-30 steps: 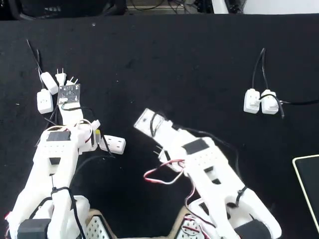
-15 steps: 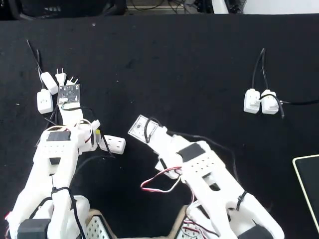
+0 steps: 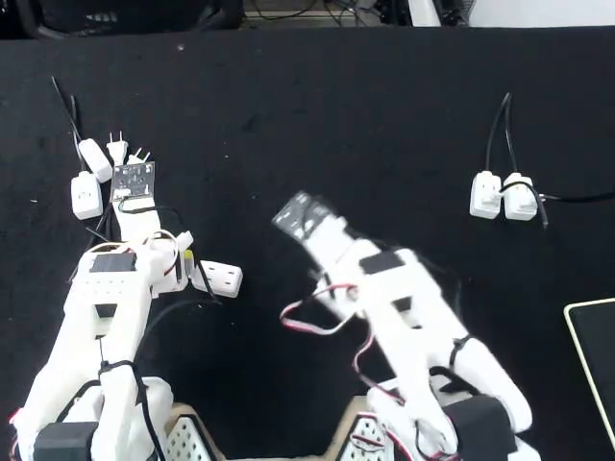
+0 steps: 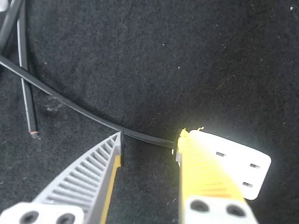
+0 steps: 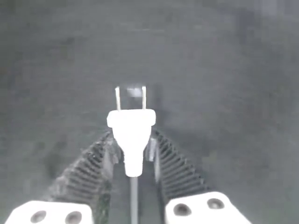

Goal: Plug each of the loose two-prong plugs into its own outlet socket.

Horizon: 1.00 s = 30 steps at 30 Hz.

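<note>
Over the black felt-like table [image 3: 384,115], the left gripper [image 4: 150,135] stands spread astride a thin black cable [image 4: 70,105] — its yellow side seemingly touching a flat white outlet socket [image 4: 238,163] — while the ribbed right gripper [image 5: 133,138] clamps a smooth white plug [image 5: 131,123], metal prongs pointing outward.

Looks like a robotics lab bench. The table [image 3: 384,115] is covered edge to edge in black cloth. The left arm [image 3: 101,317] and right arm [image 3: 408,307] are white plastic builds, with a bare circuit board [image 3: 133,180] and loose red-white servo wires [image 3: 312,322] hanging out. Test props: white sockets [image 3: 485,195], a plug [image 5: 131,126], and one black cord [image 4: 28,107] ending in a cut tip. There's a tangle of cables [image 3: 317,12] behind the far edge and a flat screen-like device [image 3: 591,355] at the side.
</note>
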### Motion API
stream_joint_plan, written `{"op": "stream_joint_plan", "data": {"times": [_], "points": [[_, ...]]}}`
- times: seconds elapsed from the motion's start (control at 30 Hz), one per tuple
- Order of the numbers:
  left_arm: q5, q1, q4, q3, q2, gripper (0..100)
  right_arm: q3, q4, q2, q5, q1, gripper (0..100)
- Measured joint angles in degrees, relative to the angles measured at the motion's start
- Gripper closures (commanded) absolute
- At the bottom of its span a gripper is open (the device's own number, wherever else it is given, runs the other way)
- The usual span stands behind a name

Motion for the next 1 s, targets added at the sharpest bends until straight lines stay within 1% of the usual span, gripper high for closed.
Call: {"op": "stream_joint_plan", "data": {"times": [0.07, 0.2, 0.33, 0.43, 0.5, 0.57, 0.7, 0.77, 0.9, 1.0], "points": [[0.0, 0.0, 0.0, 0.0, 0.0, 80, -1.93, -0.26, 0.0, 1.14, 3.96, 98.7], [0.0, 0.0, 0.0, 0.0, 0.0, 80, -6.42, -0.35, 0.09, 6.42, 10.02, 98.5], [0.0, 0.0, 0.0, 0.0, 0.0, 80, -10.64, -0.35, 4.04, 10.2, 10.73, 98.6], [0.0, 0.0, 0.0, 0.0, 0.0, 80, -16.35, 0.26, 6.33, 13.63, 12.84, 98.7], [0.0, 0.0, 0.0, 0.0, 0.0, 80, -21.71, 3.52, 6.33, 16.88, 14.95, 98.7], [0.0, 0.0, 0.0, 0.0, 0.0, 80, -28.04, 8.88, 6.33, 20.66, 16.18, 98.7], [0.0, 0.0, 0.0, 0.0, 0.0, 80, -40.44, 21.27, 6.33, 28.75, 17.05, 98.7], [0.0, 0.0, 0.0, 0.0, 0.0, 80, -44.4, 25.93, 6.33, 33.23, 17.14, 98.7], [0.0, 0.0, 0.0, 0.0, 0.0, 80, -45.36, 28.31, 6.33, 40.7, 17.14, 98.7], [0.0, 0.0, 0.0, 0.0, 0.0, 80, -40.26, 26.64, 6.33, 43.43, 17.14, 98.7]]}}
